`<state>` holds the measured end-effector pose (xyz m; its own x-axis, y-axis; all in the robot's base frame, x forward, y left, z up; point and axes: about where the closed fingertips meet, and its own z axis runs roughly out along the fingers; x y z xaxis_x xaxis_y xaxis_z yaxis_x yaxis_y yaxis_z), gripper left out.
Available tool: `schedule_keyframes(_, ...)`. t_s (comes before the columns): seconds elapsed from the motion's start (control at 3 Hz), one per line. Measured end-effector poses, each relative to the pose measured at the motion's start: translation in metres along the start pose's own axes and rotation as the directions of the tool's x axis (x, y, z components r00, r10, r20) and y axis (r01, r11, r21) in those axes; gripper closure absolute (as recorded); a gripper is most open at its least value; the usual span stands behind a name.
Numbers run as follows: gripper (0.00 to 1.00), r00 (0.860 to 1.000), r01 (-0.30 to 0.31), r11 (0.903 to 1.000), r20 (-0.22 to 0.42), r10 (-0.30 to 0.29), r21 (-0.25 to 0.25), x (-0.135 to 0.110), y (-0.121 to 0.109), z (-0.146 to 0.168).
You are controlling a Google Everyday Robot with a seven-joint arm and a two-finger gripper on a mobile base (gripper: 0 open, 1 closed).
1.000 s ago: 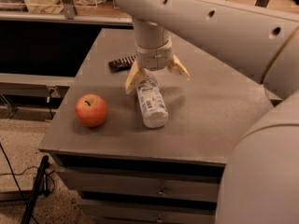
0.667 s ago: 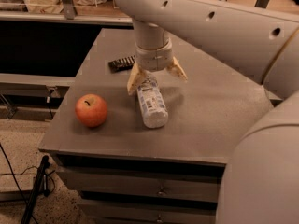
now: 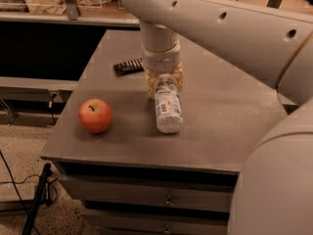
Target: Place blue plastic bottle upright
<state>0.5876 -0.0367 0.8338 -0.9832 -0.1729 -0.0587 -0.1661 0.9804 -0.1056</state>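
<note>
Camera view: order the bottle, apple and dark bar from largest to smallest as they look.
1. bottle, with the gripper closed on its far end.
2. apple.
3. dark bar, though farther away and partly hidden.

The white arm (image 3: 220, 23) reaches in from the far right edge of the worktop (image 3: 225, 111) and turns straight down at the wrist (image 3: 160, 53). The gripper (image 3: 165, 88) sits low over the middle of the worktop, its tan fingers (image 3: 151, 86) pressed to both sides of the blue plastic bottle (image 3: 168, 109). A bulky white segment (image 3: 274, 180) covers the near right corner.
</note>
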Motion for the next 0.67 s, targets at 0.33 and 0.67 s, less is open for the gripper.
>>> schedule_keyframes(0.33,0.9,1.0,-0.001,1.0,0.008,0.001,-0.003,-0.0013,0.0001,0.0)
schedule_keyframes(0.67,1.0,1.0,0.008,0.9996,0.025,-0.009,0.028,-0.0028,-0.0021,-0.0079)
